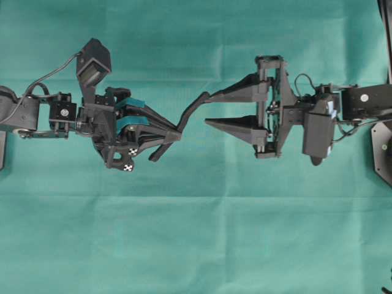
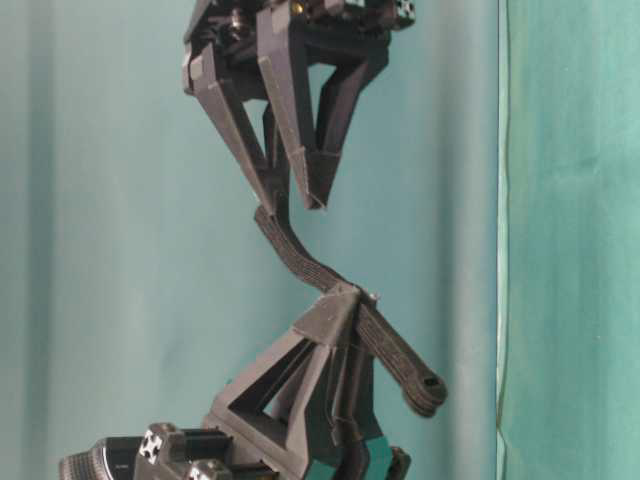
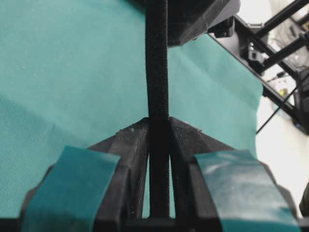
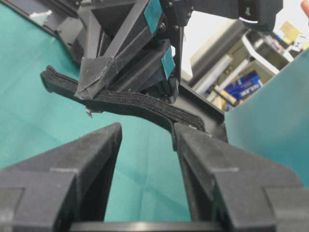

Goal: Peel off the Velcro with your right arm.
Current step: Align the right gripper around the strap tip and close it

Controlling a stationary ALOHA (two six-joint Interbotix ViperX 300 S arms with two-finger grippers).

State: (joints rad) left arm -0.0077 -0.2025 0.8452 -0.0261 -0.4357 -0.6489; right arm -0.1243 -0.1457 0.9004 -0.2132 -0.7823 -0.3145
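Left arm (image 1: 37, 113) comes in from the left edge of the overhead view, above a table covered in teal cloth (image 1: 196, 245). Left hand (image 1: 174, 131) has teal tape on its fingers (image 3: 79, 181) and a small checkered mark (image 1: 127, 168) on its underside. It is clenched on the Velcro (image 1: 191, 111): the left wrist view shows the black strap squeezed edge-on between the two finger tips, no gap either side.

Velcro is off the table, held in the air between the two hands, roughly mid-scene. One stretch sticks out past the left hand's tips down and to the left in the overhead view; in the table-level view that free stretch ends in a rounded tip (image 2: 425, 385), two layers visible. The other stretch curves up and right toward the right hand.

Right hand (image 1: 208, 109) has plain black wedge fingers, parted, with a clear gap between the tips in the overhead and right wrist views. The Velcro's far end touches the upper finger (image 1: 239, 92) at its tip; in the right wrist view the strap meets the inner edge of the right-side finger (image 4: 203, 150). Cannot tell if it is pinched; the lower finger (image 1: 236, 127) is apart from the strap.

Right arm (image 1: 361, 104) runs off the right edge.
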